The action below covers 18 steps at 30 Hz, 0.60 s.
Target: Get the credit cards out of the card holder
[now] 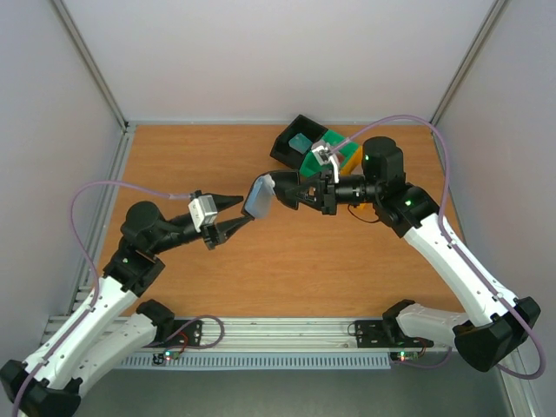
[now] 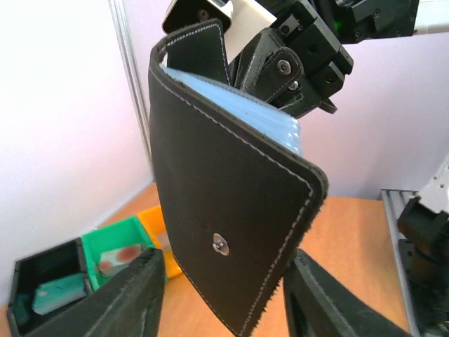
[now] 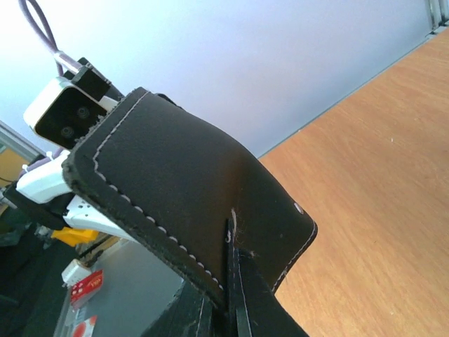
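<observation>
The right gripper [image 1: 280, 193] is clamped on one edge of the holder [image 1: 259, 196], holding it in the air over the middle of the bench [image 1: 174, 165]. The left gripper [image 1: 247, 209] has its jaws apart either side of the holder's opposite edge, not gripping. A teal card [image 1: 300, 142] lies in the black tray [image 1: 280, 150] near the far edge.

- Card holder [image 1: 259, 196] hung above mid-table [image 1: 287, 269], left gripper [image 1: 246, 211] on its left, right gripper [image 1: 278, 193] on its right.
- Trays [image 1: 306, 153] stood side by side behind the right gripper, a card [image 1: 300, 142] in the leftmost.
</observation>
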Motion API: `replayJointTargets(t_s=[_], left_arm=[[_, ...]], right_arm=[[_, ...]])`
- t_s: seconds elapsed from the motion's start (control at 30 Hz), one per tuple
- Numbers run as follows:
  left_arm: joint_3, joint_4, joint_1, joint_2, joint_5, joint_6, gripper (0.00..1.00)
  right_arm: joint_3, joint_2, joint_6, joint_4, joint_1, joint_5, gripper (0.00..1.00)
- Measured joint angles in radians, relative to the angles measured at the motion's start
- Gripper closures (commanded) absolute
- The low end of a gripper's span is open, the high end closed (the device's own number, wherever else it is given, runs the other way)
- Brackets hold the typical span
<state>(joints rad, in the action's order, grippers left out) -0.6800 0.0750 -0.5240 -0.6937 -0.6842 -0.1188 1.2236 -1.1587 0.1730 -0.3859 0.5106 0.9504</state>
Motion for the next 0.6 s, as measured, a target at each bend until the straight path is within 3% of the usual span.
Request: replayJointTargets(t_s=[0.13,0.2,0.53,0.6], left_arm=[[0.000,0.008,0.000,-0.001,0.024,-0.012,0.70],[0.000,0.012,0.000,-0.003,0.040,-0.014,0.72],[0.000,0.017,0.000,-0.024,0.133,0.008,0.66],[0.000,0.017,0.000,-0.027,0.151,0.011,0.62]], right_arm=[[-0.003,0.000,-0.001,0.000,0.000,0.006,0.99],[-0.003,0.000,0.000,0.002,0.000,0.014,0.99],[-0.004,0.000,0.012,0.004,0.048,0.063,0.99],[-0.004,0.000,0.030,0.000,0.077,0.072,0.99]])
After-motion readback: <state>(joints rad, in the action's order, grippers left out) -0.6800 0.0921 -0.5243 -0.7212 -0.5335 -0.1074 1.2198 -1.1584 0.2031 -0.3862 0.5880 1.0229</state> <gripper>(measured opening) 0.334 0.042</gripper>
